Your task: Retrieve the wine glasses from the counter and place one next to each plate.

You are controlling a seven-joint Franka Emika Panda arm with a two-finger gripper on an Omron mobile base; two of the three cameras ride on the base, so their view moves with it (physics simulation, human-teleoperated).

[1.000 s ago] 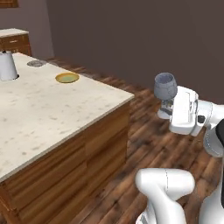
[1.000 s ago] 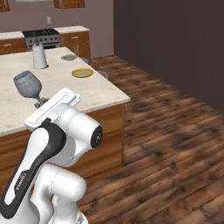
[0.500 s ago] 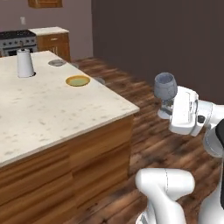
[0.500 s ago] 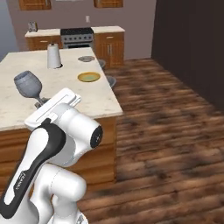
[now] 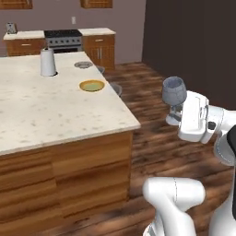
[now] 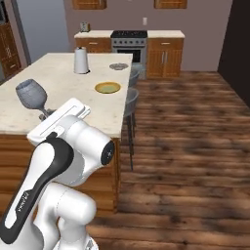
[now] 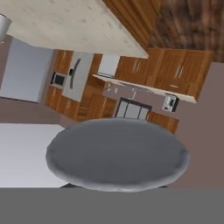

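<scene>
Pincer [image 5: 175,115]: clamped on wine glass [image 5: 174,91] stem, upright.
Advice: carry level, set it beside orange-rimmed plate [image 5: 92,85] on worktop [image 5: 55,110].

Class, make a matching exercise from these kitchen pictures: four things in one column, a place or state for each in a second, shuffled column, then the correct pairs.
Things:
1. wine glass
2. orange-rimmed plate
3. paper-towel roll
4. stove

Places or states:
A. against the back wall, between wood cabinets
B. lying flat near the island's edge
C. held upright in the hand, off the island
D. standing upright on the island

Pairs: 1-C, 2-B, 3-D, 4-A
</scene>
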